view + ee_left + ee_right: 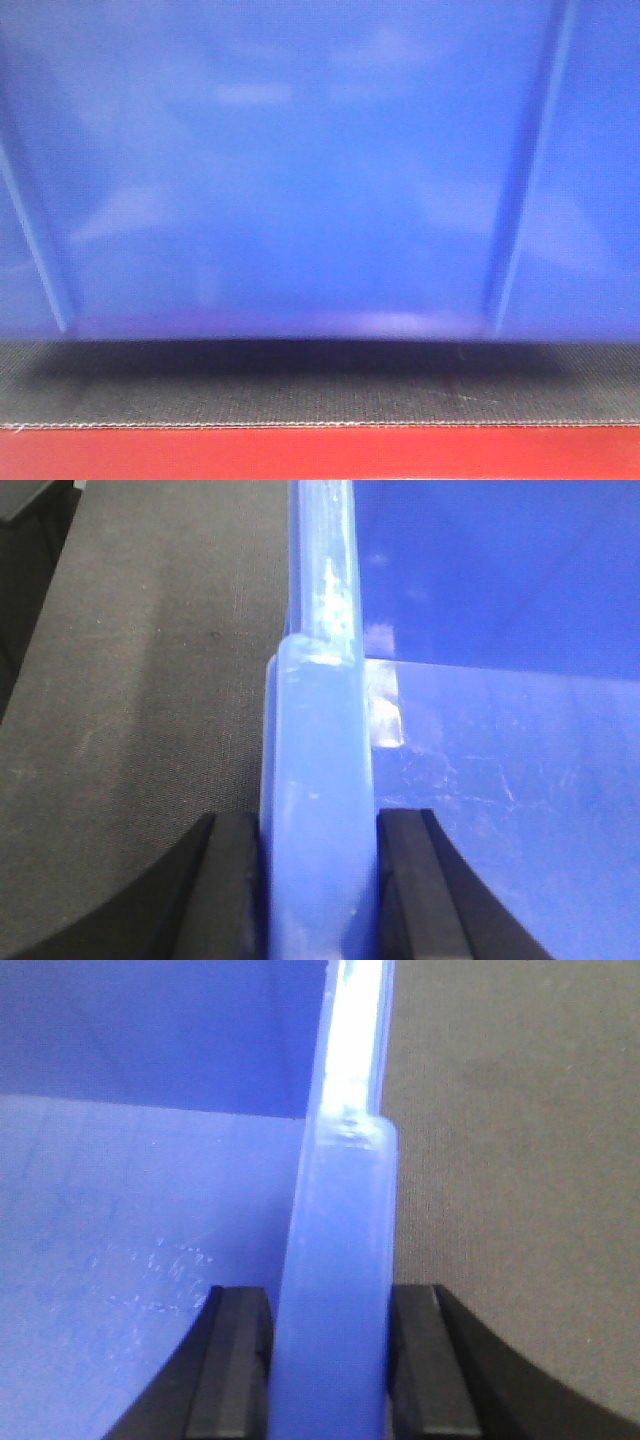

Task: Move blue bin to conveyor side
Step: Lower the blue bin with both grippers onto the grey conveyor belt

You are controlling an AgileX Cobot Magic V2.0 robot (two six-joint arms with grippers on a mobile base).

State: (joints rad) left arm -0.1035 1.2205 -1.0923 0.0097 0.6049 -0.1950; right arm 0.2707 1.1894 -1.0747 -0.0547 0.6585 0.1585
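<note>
A large glossy blue bin (300, 170) fills the front view, its wall close to the camera. Its base appears to hang just above the dark woven conveyor side (320, 395), which has a shadow beneath the bin and a red band (320, 455) along its near edge. In the wrist views, the left tool (318, 880) pinches one rim of the bin, a black finger on each face. The right tool (330, 1360) pinches the opposite rim the same way. The bin's inside looks empty and scuffed. The likely risk is that the smooth rim slips through either pinch, or that uneven lowering tilts the bin so a corner catches the belt.
</note>
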